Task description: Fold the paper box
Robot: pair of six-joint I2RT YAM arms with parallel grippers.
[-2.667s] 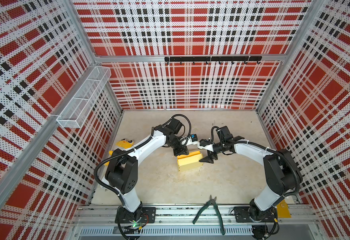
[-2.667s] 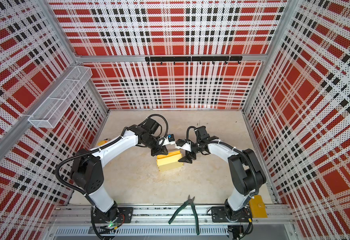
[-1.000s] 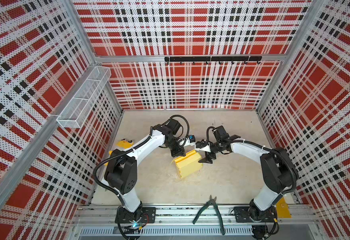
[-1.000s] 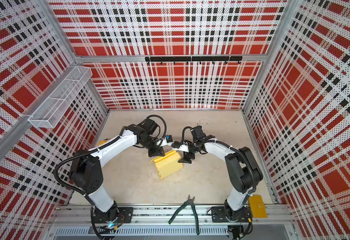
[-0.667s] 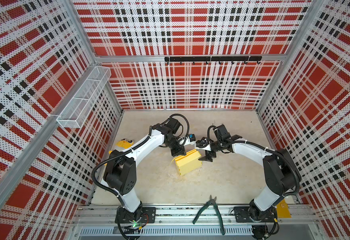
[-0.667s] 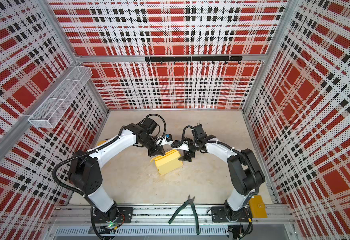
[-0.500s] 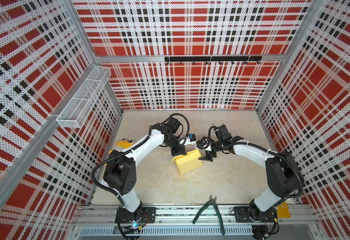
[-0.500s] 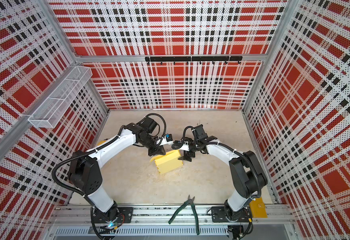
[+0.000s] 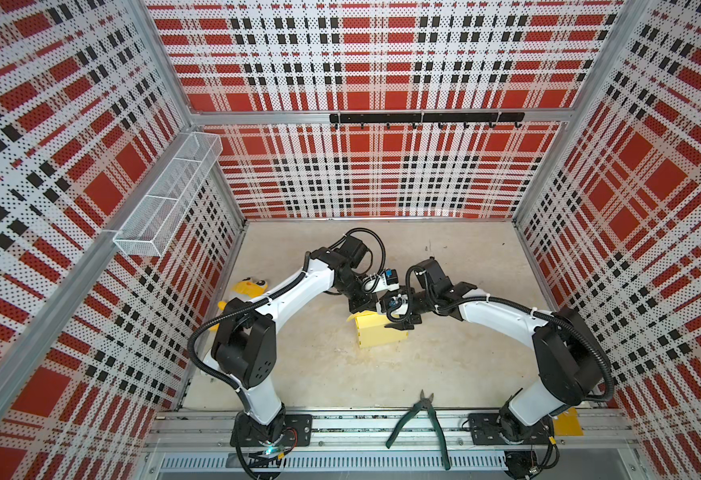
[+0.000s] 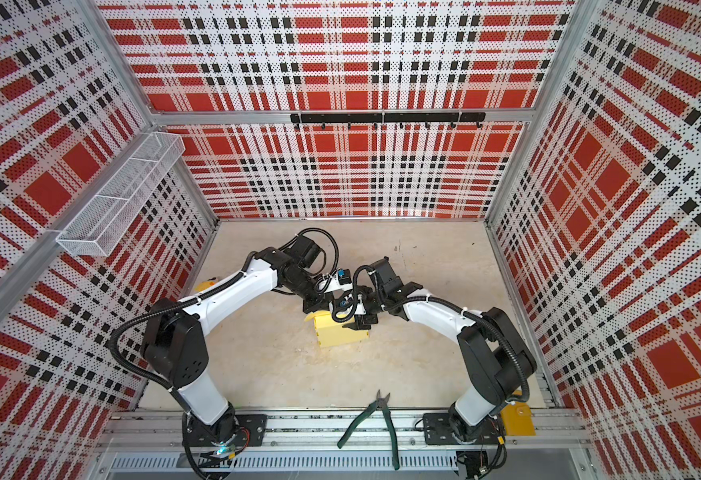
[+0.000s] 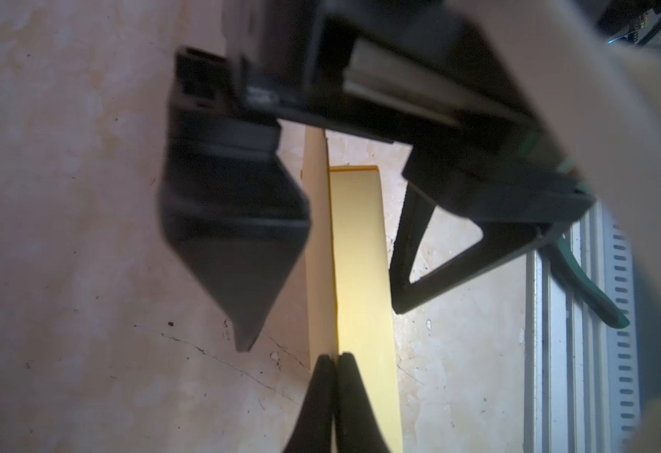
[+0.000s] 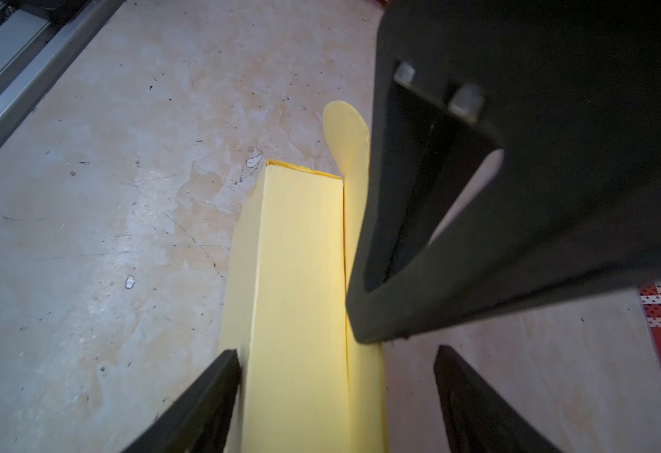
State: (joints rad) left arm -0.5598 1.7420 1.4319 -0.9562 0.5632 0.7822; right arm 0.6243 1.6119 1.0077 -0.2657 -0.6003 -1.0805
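The pale yellow paper box [image 9: 380, 337] [image 10: 340, 332] stands on its long edge mid-table in both top views. My left gripper [image 9: 361, 308] [image 11: 335, 357] is shut on the thin upper edge of the box's flap [image 11: 316, 243]. My right gripper [image 9: 401, 322] [image 12: 336, 361] is open and straddles the box's narrow top face [image 12: 297, 274]. One of its fingers [image 12: 219, 384] sits close beside the box wall, and the other [image 12: 458, 384] stands well clear. A rounded tab [image 12: 344, 133] sticks out at the box's far end.
Green-handled pliers [image 9: 419, 415] lie on the front rail. A yellow plush toy [image 9: 249, 289] lies by the left wall behind my left arm. A wire basket [image 9: 166, 199] hangs on the left wall and a black hook rail [image 9: 423, 118] on the back wall.
The box has tipped from a slanted lie to standing more upright. My left gripper has closed fully on the flap edge. My right gripper has slid over the box top and narrowed a little.
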